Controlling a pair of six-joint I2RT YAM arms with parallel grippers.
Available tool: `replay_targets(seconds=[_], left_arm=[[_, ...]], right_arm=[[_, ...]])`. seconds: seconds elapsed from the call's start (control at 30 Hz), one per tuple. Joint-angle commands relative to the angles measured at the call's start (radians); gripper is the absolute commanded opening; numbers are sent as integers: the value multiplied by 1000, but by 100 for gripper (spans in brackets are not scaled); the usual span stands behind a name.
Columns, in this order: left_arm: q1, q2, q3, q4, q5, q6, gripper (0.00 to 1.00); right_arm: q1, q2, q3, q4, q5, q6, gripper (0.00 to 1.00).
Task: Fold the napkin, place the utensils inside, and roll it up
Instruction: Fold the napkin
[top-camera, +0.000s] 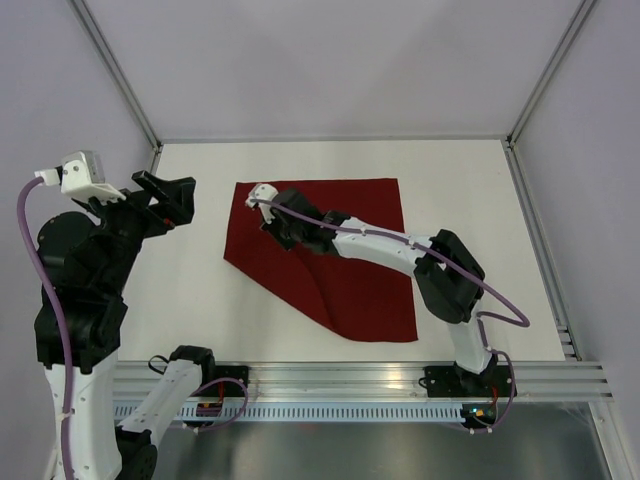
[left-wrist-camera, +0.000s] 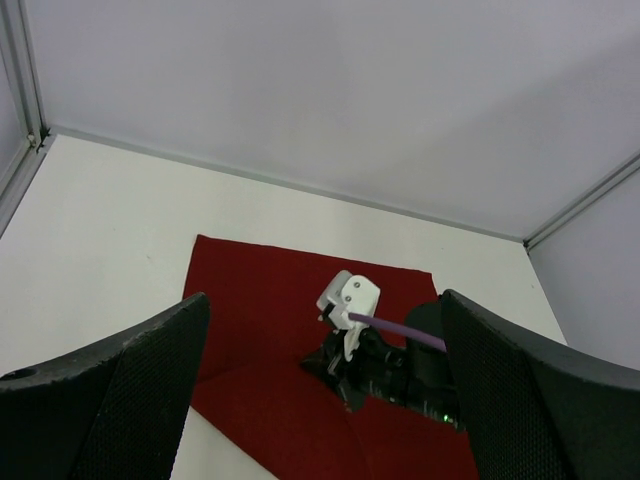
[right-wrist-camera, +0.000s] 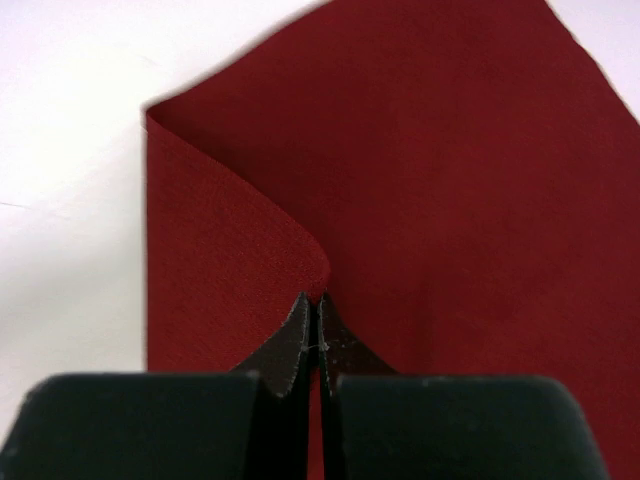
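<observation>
Napkin (top-camera: 350, 270), partly doubled over at the middle of the worktop (top-camera: 190, 300), its raised fold pinched tight in my right end effector (right-wrist-camera: 312, 300) so the flap can be carried across, while my left end effector (top-camera: 172, 200) hangs wide open at left, clear of the cloth.

You have one dark red napkin (top-camera: 350, 270) in the middle of the top frame, lying on one white table (top-camera: 190, 300). Count two arms: the left arm (top-camera: 80, 280) at the left edge and the right arm (top-camera: 400, 250) right of centre. That makes two grippers: the left gripper (top-camera: 168, 198) and the right gripper (right-wrist-camera: 312, 300). There are two purple cables: the left cable (top-camera: 20, 215) and the right cable (top-camera: 500, 297).
</observation>
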Motion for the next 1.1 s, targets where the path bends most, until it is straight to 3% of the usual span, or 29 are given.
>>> replay_targets(seconds=[0.0,0.5,1.07], left_arm=[[3,12,-5,44,37,-5,100],[3,23,-48,87,72,-11,100],[3,31,-62,97,77,-4,100]], right_arm=[[-82,-69,-46,22,36,-54,0],[-348,-85,-143,109,87,-102,1],[-507,-51,-120,158,92,-81,0]])
